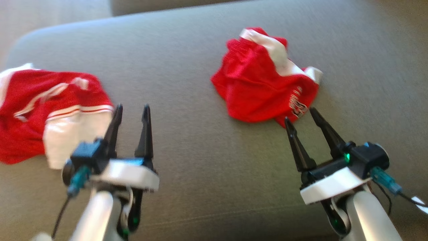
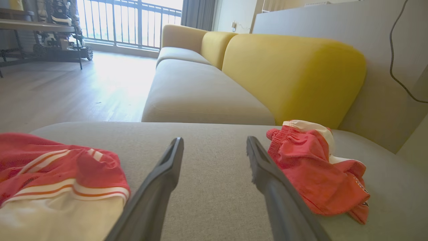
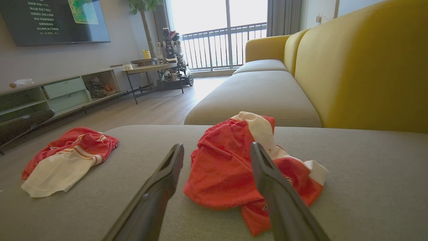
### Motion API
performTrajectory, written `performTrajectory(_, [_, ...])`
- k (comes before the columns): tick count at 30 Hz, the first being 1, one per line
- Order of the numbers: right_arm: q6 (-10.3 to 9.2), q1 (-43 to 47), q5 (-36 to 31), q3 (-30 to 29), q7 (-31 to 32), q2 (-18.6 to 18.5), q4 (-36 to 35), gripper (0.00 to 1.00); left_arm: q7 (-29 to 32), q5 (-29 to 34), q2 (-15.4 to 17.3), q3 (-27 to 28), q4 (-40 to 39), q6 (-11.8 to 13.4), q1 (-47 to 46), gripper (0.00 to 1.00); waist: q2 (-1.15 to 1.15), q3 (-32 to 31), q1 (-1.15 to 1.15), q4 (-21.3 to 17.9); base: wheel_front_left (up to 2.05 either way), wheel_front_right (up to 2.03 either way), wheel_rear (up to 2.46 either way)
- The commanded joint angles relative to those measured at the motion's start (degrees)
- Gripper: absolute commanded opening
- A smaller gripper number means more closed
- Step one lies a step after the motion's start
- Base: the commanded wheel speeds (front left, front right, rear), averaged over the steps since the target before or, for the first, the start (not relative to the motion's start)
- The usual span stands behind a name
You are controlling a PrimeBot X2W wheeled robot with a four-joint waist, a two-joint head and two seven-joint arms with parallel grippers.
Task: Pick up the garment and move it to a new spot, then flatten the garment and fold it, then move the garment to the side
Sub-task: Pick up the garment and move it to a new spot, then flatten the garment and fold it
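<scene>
Two red-and-white garments lie on the grey sofa seat (image 1: 207, 50). One garment (image 1: 40, 107) lies bunched at the left edge, its white part just left of my left gripper (image 1: 132, 108). That gripper is open, with nothing between its fingers. In the left wrist view this garment (image 2: 60, 174) lies left of the open left gripper (image 2: 214, 140). The other garment (image 1: 264, 83) is crumpled at the right, with white lettering near its front corner. My right gripper (image 1: 300, 114) is open, its tips at that corner. In the right wrist view this garment (image 3: 227, 167) lies right behind the open right gripper (image 3: 217, 146).
A yellow backrest (image 3: 361, 67) runs along the right of the seat, and a second seat cushion (image 3: 254, 97) continues beyond. The seat's left edge drops to a wooden floor (image 3: 150, 107). A low shelf unit (image 3: 60, 93) and a small table (image 3: 150, 68) stand across the room.
</scene>
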Motion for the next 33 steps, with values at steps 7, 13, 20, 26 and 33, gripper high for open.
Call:
performTrajectory(7, [-0.01,3.7,-1.4,-1.2,-0.4,0.1,-1.3,1.0,-0.7,4.9,-2.6,7.2,-8.0,0.3,8.1,1.0,0.0,-7.5,0.0,6.9,0.0,0.0,0.0])
performTrajectory(13, [-0.01,7.2,-2.3,-3.2,-0.4,0.1,-2.1,1.0,-0.7,9.1,-3.7,10.5,-12.5,0.2,14.4,1.0,0.0,-9.0,0.0,7.5,0.0,0.0,0.0])
performTrajectory(20, [-0.01,10.9,-3.5,-4.5,-0.4,0.1,-4.5,1.0,-0.7,12.9,-4.1,11.6,-11.8,-0.6,18.7,1.0,0.0,-9.9,0.0,7.5,0.0,0.0,0.0])
performTrajectory(26, [-0.01,11.8,-3.9,-4.1,-0.4,0.1,-3.9,1.0,-0.7,14.6,-4.2,11.5,-11.5,-1.4,19.8,1.0,0.0,-10.0,0.0,7.5,0.0,0.0,0.0])
performTrajectory(33, [-0.01,11.7,-3.7,-3.5,-0.4,0.1,-3.2,1.0,-0.7,15.9,-4.2,10.9,-10.8,-1.7,19.6,1.0,0.0,-9.9,0.0,7.2,0.0,0.0,0.0])
